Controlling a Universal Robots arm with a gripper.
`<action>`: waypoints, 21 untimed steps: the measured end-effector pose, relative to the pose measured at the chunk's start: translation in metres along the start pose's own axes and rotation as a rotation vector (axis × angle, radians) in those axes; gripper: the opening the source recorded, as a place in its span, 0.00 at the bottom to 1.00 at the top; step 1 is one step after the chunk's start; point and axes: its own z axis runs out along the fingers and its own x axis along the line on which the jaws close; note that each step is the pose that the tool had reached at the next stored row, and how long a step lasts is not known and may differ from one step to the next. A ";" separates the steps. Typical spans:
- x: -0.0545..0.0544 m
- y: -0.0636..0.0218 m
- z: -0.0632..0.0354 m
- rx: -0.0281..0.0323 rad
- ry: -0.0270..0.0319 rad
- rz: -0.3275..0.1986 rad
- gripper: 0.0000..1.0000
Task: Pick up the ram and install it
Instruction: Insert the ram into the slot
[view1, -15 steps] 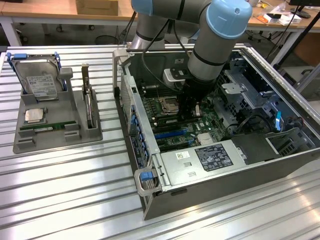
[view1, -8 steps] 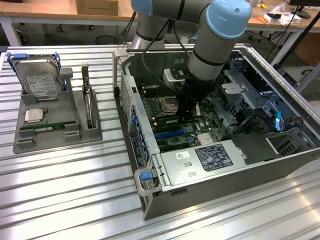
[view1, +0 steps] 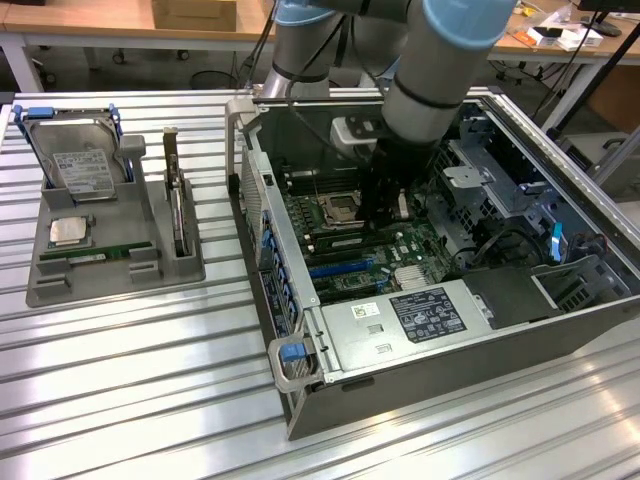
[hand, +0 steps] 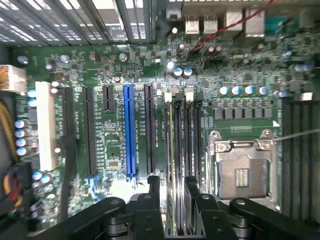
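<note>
My gripper is low over the motherboard inside the open computer case. It is open, with one dark finger on either side of the memory slots. Between the fingers the ram stands on edge in a slot, a long thin strip running away from the gripper beside the empty slots. The fingers stand a little apart from its sides. In the exterior view the black gripper reaches down next to the processor socket.
A grey tray at the exterior view's left holds a hard drive, a silver processor chip, an upright card and another green stick. The open socket, the blue slot and the power supply lie near the gripper.
</note>
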 end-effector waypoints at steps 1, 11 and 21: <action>0.000 0.0002 -0.0071 0.0000 0.0004 0.000 0.33; -0.001 0.0006 -0.0253 -0.0007 0.0031 0.000 0.13; -0.001 0.0006 -0.0253 -0.0006 0.0065 0.000 0.11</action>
